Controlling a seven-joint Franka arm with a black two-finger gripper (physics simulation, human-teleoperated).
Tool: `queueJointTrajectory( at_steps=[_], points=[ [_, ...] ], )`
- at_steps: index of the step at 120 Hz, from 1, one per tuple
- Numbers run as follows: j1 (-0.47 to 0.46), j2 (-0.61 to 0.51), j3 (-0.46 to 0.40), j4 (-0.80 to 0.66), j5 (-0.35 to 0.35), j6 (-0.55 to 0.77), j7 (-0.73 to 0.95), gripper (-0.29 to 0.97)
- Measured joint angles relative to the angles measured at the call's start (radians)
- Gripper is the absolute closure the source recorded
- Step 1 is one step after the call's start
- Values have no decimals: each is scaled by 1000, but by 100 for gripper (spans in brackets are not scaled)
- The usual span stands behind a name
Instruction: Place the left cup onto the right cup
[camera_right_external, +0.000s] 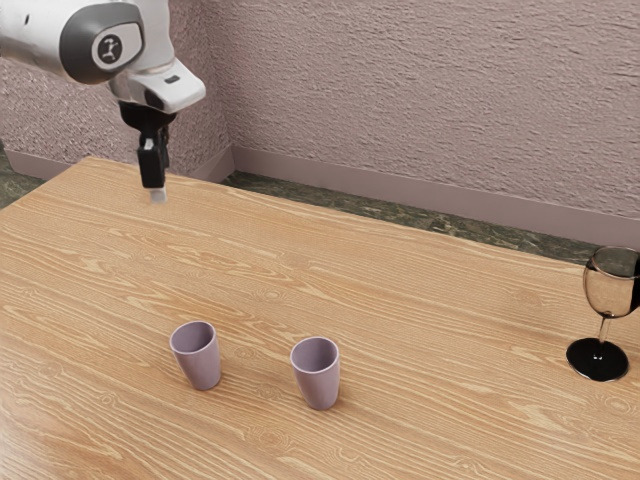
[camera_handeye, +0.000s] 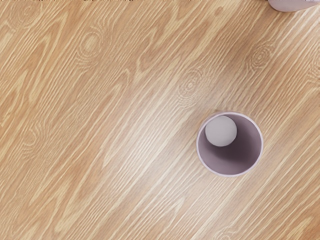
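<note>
Exterior view: the black two-finger gripper (camera_right_external: 157, 195) hangs pointing down over the far part of the light wooden table (camera_right_external: 420, 290), well apart from both cups and carrying nothing. From this side-on angle its opening cannot be read. The small mauve tapered plastic cup toward the exterior view's left, taken as the left cup (camera_right_external: 196, 355), stands upright, mouth up, on the near part of the table. The matching right cup (camera_right_external: 316, 372) stands upright near it, not touching. A clear stemmed wine glass with a black foot (camera_right_external: 608, 315) stands well apart at the exterior view's right. The step in hand is judged to be the approach to the left cup: centre the gripper over its rim, descend vertically, and grip without tipping it or brushing its neighbour. Wrist view: a mauve cup (camera_handeye: 229, 144) is seen from above, round-rimmed and thin-walled, with a pale flat floor. The edge of a second cup (camera_handeye: 292, 4) shows beyond it. Which is which cannot be told here.
</note>
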Motion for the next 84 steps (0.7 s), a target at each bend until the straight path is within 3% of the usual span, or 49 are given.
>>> queueJointTrajectory(
  at_steps=[8, 20, 42, 84],
  points=[
    [4, -10, 0, -28, -5, 11, -2, 0],
    [7, -60, -6, -206, -9, 84, -13, 0],
    [14, -71, -13, -395, -12, 231, -38, 0],
    [30, 45, -14, -504, 4, 469, -73, 0]
  ],
)
